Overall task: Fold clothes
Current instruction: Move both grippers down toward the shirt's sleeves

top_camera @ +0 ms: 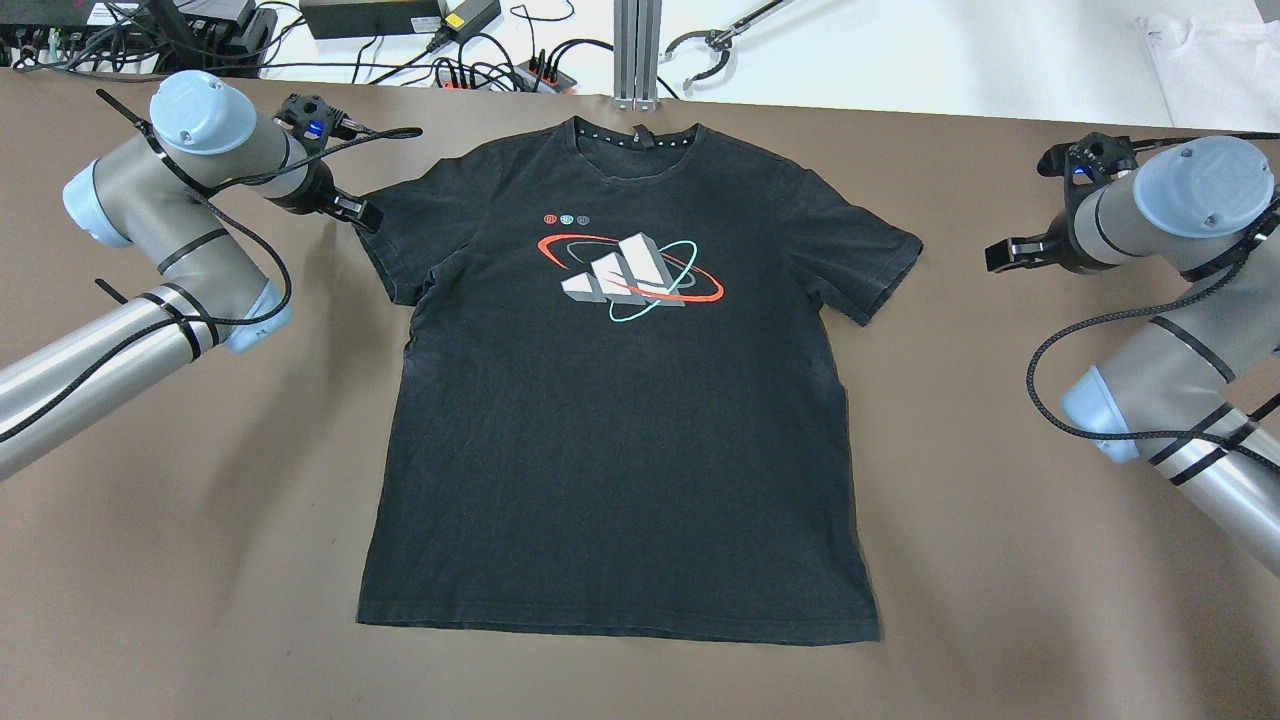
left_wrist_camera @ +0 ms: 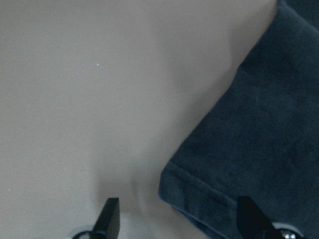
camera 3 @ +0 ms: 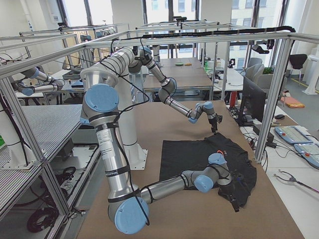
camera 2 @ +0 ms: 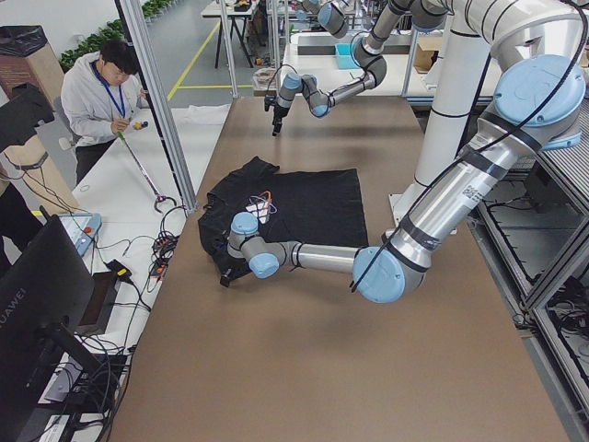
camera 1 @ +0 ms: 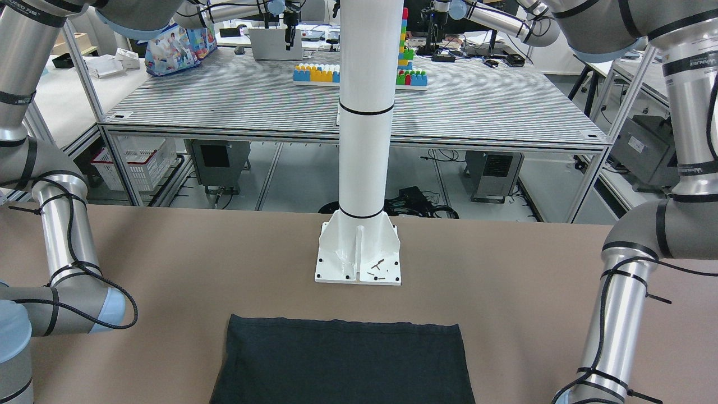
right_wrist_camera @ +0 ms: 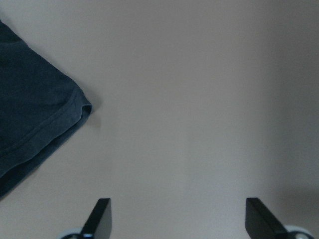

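Cables (top_camera: 480, 60) and a white cloth (top_camera: 1210, 55) lie beyond the far edge of the tabletop (top_camera: 150, 550); a white pole's base (camera 1: 359, 252) is bolted at its robot-side edge. The black T-shirt (top_camera: 620, 430) lies flat, print up, mid-tabletop, collar toward the far edge. The left gripper (top_camera: 360, 213), jaws spread wide and holding nothing, straddles the hem of the nearest sleeve. The right gripper (top_camera: 1000, 255), equally wide and empty, hangs over bare tabletop just beside the other sleeve.

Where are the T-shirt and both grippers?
black T-shirt (top_camera: 620, 450), overhead view, on its lower front panel.
left gripper (top_camera: 365, 214), overhead view, midway between its fingertips.
right gripper (top_camera: 995, 254), overhead view, midway between its fingertips.
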Available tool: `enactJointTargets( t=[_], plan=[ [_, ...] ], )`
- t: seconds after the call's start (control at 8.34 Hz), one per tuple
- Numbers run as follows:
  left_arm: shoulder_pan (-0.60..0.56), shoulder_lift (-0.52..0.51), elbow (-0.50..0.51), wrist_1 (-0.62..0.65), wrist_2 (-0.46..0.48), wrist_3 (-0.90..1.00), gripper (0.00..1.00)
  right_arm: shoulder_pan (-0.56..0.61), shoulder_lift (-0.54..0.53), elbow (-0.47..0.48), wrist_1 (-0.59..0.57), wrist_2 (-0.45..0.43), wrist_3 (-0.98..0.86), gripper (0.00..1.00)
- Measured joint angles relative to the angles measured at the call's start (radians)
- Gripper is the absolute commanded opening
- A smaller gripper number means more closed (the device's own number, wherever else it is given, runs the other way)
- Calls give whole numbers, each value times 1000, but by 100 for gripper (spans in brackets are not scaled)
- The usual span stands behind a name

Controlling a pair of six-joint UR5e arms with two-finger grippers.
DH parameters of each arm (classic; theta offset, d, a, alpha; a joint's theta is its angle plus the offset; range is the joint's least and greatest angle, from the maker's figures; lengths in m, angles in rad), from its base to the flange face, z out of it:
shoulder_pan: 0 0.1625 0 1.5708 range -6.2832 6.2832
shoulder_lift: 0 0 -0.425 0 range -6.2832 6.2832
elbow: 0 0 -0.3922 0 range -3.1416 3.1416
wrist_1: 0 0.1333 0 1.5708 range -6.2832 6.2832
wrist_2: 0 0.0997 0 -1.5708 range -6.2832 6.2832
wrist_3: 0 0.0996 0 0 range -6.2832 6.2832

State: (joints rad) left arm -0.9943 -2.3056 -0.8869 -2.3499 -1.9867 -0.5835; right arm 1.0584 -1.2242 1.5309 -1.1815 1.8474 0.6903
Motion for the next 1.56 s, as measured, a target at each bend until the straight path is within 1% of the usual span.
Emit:
enactJointTargets(
  t=[0.12, 0.24, 0.48, 0.6, 0.72, 0.84, 1.2, 1.56],
  plan=[
    [0, -6, 11, 0, 1, 0, 74, -2, -1, 0, 0, 0, 0, 95],
    [0, -13, 21, 0, 2, 0, 66, -2, -1, 1, 0, 0, 0, 95],
    [0, -36, 54, 0, 3, -1, 46, -4, -1, 2, 0, -1, 0, 95],
    [0, -42, 61, 0, 3, -1, 29, -4, -1, 3, 0, -2, 0, 95],
    [0, -45, 64, 0, 3, -1, 3, -6, -1, 3, 0, -2, 0, 95],
    [0, -47, 65, 0, 2, -1, 0, -7, -1, 3, 0, -2, 0, 95],
    [-3, -49, 55, -1, -6, -2, 0, -9, -1, 4, 1, -2, 0, 95],
    [-9, -35, -6, -2, -7, -7, 0, -9, -5, 9, 1, -3, 2, 95]
  ],
)
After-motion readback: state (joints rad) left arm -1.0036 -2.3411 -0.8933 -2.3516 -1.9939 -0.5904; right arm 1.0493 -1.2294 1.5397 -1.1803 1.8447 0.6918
